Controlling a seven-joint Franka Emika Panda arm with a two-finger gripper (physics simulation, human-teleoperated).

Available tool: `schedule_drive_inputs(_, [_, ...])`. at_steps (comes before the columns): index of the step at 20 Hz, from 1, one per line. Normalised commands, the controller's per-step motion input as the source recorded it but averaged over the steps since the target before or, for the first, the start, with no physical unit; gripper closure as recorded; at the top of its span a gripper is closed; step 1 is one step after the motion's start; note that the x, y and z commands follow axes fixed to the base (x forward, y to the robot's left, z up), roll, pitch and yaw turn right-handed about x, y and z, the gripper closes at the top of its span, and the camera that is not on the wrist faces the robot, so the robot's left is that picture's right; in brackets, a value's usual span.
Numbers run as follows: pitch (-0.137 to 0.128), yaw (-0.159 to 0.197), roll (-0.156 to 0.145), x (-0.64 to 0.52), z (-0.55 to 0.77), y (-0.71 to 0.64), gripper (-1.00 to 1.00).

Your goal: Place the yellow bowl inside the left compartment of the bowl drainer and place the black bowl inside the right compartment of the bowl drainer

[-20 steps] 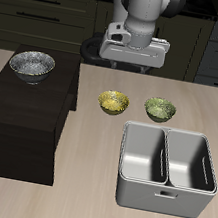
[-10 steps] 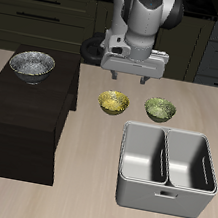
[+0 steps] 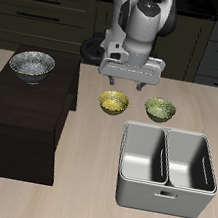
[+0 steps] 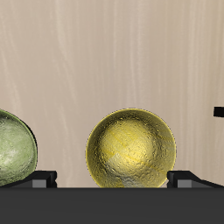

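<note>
1. Speckle marks the black bowl [image 3: 32, 64] at the far left of the exterior view, sitting on top of a dark cabinet [image 3: 23, 116], well apart from everything else. You have not touched it, so leave it for the second pick.
2. Next along is the yellow bowl [image 3: 112, 102], upright on the bench [image 3: 84, 203] just beyond the cabinet's edge. In the wrist view it [image 4: 131, 147] sits nearly centred between the two finger tips.
3. Above it hangs your pincer [image 3: 125, 85], jaws spread wide and empty, both fingers clear of the rim. You look to be lining up a descent for the first grasp.
4. Beside it stands the olive-green bowl [image 3: 160, 109], close to the yellow one and alike in size. The wrist view shows its [image 4: 15, 148] edge near one finger. If you drift that way while lowering, a finger could knock it or close on the wrong rim.
5. Closing across the full width seems risky. The round wall could squirt out of the jaws, so pinching one side of the rim looks safer.
6. Nearer the front is the bowl drainer [image 3: 162, 198], both wells empty. Come in high with the bowl, or it may catch the rim or middle wall and tip out.
</note>
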Motion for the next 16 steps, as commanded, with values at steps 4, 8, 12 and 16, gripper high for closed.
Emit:
schedule_drive_inputs(4, [-0.010,-0.003,-0.020,-0.01,-0.24,-0.03,-1.00])
schedule_drive_inputs(8, [0.004,-0.008,-0.026,-0.07,-0.40,0.00,-1.00])
schedule_drive_inputs(12, [0.025,0.005,0.012,-0.05,-0.28,0.10,-1.00])
schedule_drive_inputs(16, [0.027,-0.020,0.004,-0.03,-0.24,0.03,-1.00])
